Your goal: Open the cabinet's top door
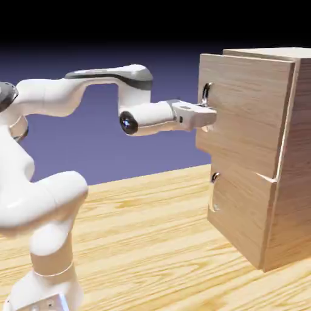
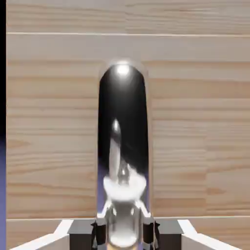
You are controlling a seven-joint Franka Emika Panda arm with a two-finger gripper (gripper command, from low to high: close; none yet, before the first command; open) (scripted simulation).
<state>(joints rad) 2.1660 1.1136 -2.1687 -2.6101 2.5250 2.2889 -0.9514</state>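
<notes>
Two stacked doors face us on the cabinet (image 1: 285,152), a boxy light-wood unit standing on the grained wooden table (image 1: 152,231). We note a short lower door (image 1: 240,209) beneath the top door (image 1: 243,109). The gripper (image 1: 209,116) is clamped tight on its curved, glossy metal handle (image 2: 122,146).

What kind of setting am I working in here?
Most likely a simulated test bench, not a real room: a lone wooden cabinet on a bare plank table, with a plain blue-violet backdrop behind.
</notes>
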